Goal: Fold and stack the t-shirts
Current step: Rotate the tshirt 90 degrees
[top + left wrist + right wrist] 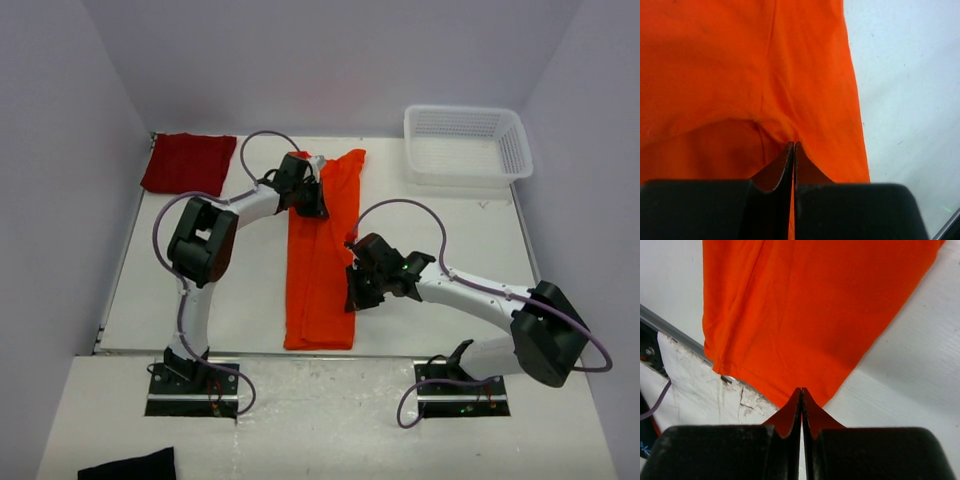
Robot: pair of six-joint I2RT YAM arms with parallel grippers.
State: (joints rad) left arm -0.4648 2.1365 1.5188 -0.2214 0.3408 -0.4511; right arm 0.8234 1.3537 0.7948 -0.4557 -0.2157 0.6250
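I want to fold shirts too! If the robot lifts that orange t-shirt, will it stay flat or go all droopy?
Probably droopy: the orange t-shirt lies in creases below the shut left gripper. It seems light, since its edge lies thin and flat below the right gripper. Pushed, it would likely bunch up rather than slide.

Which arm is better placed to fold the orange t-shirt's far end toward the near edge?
Probably left: the left fingers hover over the orange t-shirt near that end; the right fingers are lower down.

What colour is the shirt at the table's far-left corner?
The shirt is dark crimson; top external view.
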